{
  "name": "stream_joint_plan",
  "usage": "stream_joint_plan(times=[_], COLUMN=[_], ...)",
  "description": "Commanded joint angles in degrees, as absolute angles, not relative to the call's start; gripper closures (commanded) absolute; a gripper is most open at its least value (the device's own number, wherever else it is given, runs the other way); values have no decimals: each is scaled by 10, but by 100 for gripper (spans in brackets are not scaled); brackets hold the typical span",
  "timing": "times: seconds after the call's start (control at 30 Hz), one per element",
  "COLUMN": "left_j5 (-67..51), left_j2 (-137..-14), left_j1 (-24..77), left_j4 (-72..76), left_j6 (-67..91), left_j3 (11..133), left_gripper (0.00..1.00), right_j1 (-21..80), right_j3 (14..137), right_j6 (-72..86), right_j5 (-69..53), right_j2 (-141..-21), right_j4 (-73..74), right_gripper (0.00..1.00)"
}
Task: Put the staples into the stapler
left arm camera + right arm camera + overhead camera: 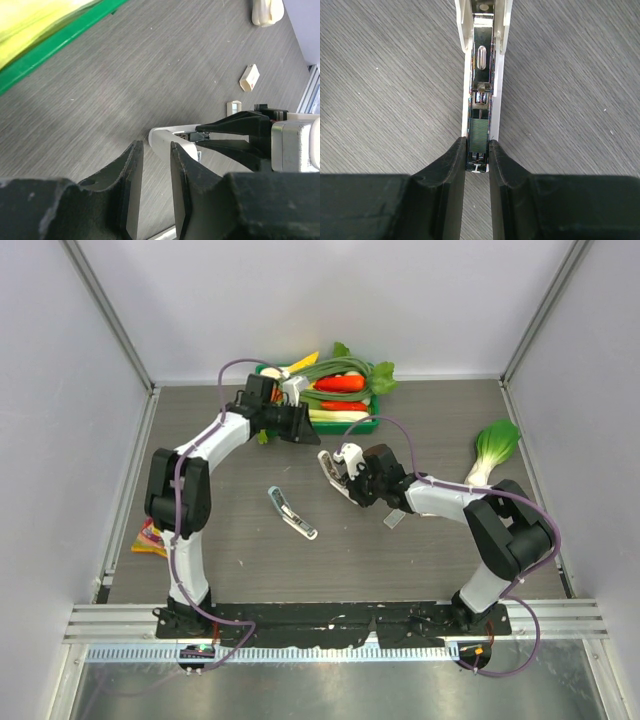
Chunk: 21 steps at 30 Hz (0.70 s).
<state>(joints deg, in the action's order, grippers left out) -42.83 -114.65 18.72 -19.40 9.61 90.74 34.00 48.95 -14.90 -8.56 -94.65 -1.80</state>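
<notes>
On your left, the left gripper hovers near the green tray, its fingers a narrow slit apart with bare table showing through the gap. In the middle, your right gripper is clamped on the metal magazine of the opened white stapler, whose tip sits just beside the left fingers. Farther right, the staples lie flat on the table, apart from the stapler.
</notes>
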Motion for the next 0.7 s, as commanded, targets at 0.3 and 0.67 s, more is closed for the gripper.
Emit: stream_joint_plan(times=[0.3,0.67], left_j5=[-446,-468], left_j2=[-1158,-1151], left_j1=[234,267], left_j4=[-249,-206], left_j6=[54,103], left_j3=[938,911], left_gripper=[74,75], right_j1=[330,325], right_j3=[506,512], right_j6=[-145,-139], right_j5=[-87,-82], right_j2=[-948,-951], right_j4=[-55,-54], right_gripper=[85,87])
